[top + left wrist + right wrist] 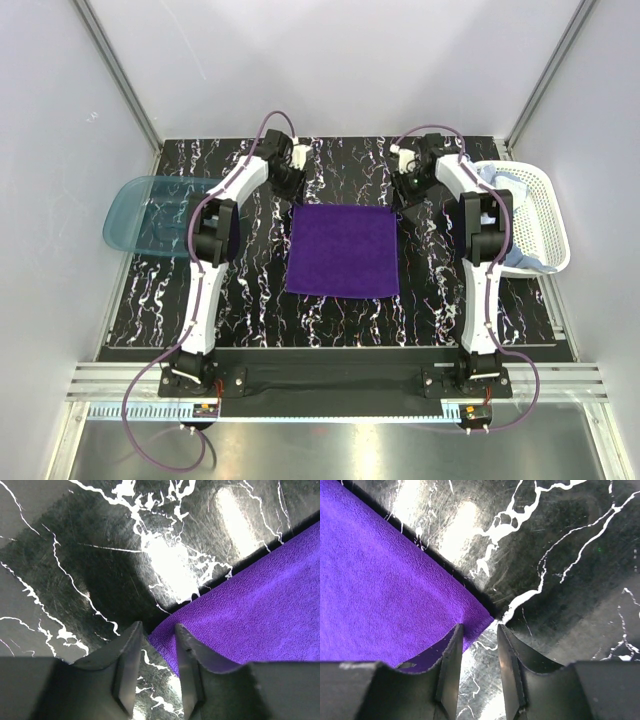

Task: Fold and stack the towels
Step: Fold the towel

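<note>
The deep purple towel lies flat and spread out in the middle of the black marbled table. My left gripper is open just above its far left corner, which sits between the two fingers. My right gripper is open just above its far right corner, which sits between its fingers. The light blue towel and the white towel lie bunched in the white mesh basket at the right.
A translucent teal tray hangs over the table's left edge. The basket overhangs the right edge. Grey walls close in the back and sides. Both arms reach over the table toward its far half.
</note>
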